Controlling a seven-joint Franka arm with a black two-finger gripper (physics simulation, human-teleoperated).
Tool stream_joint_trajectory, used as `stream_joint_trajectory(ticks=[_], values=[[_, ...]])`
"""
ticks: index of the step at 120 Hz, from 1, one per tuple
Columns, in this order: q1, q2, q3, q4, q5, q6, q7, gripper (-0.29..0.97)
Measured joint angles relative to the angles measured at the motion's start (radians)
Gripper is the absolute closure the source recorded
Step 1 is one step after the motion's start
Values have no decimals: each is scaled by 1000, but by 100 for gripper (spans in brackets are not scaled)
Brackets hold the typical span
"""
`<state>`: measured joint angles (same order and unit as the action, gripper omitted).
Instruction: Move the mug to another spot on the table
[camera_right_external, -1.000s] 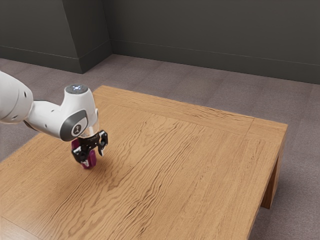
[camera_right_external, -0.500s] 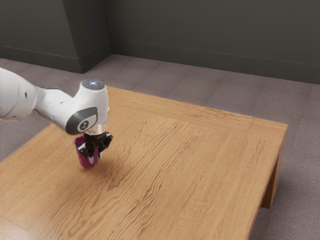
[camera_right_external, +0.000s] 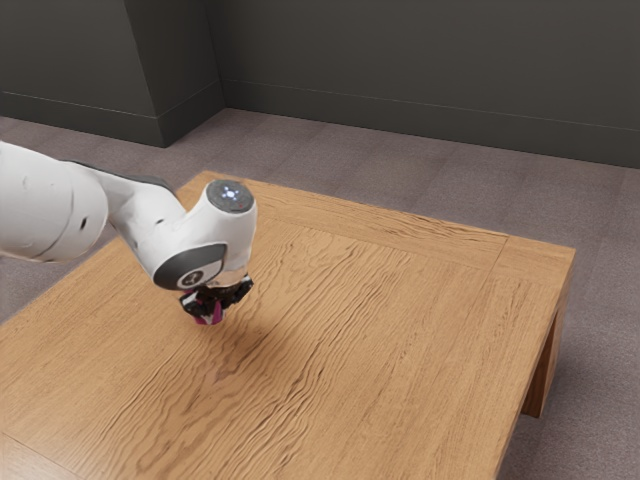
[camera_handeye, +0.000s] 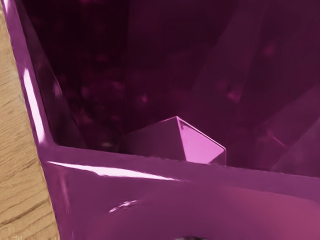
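The magenta mug (camera_right_external: 209, 315) is held above the wooden table (camera_right_external: 400, 330) toward the exterior view's left, mostly covered by my hand. My black gripper (camera_right_external: 214, 303) reaches down from above and is shut on the mug, of which a small pink part shows under the fingers. In the wrist view the mug (camera_handeye: 175, 90) sits right under the hand: I look into its dark glossy inside, with its rim wall running across below. A strip of table wood (camera_handeye: 17, 165) shows beside it.
The table's far edge (camera_right_external: 350, 210) and right-hand edge (camera_right_external: 555, 300) drop to a grey carpeted floor (camera_right_external: 420, 160). Dark walls stand behind. My white arm (camera_right_external: 110, 215) reaches over the table's left part.
My hand has moved toward the exterior view's right and a little toward the near edge, and the mug has travelled with it. The hand has also turned, now covering most of the mug.
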<state>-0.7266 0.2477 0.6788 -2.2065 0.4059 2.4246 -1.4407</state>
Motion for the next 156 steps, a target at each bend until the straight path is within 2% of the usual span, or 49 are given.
stream_joint_trajectory(ticks=[8,20,69,106,119,133,156], values=[[-65,1,48,-10,1,17,-10,78],[-111,16,68,-14,2,36,-26,78],[-181,73,70,-5,0,74,-67,79],[-188,102,71,-4,-2,117,-83,79],[-185,113,72,-4,-9,145,-89,58],[-182,105,72,-4,-63,164,-94,35],[-187,67,68,-8,-196,160,-101,15]])
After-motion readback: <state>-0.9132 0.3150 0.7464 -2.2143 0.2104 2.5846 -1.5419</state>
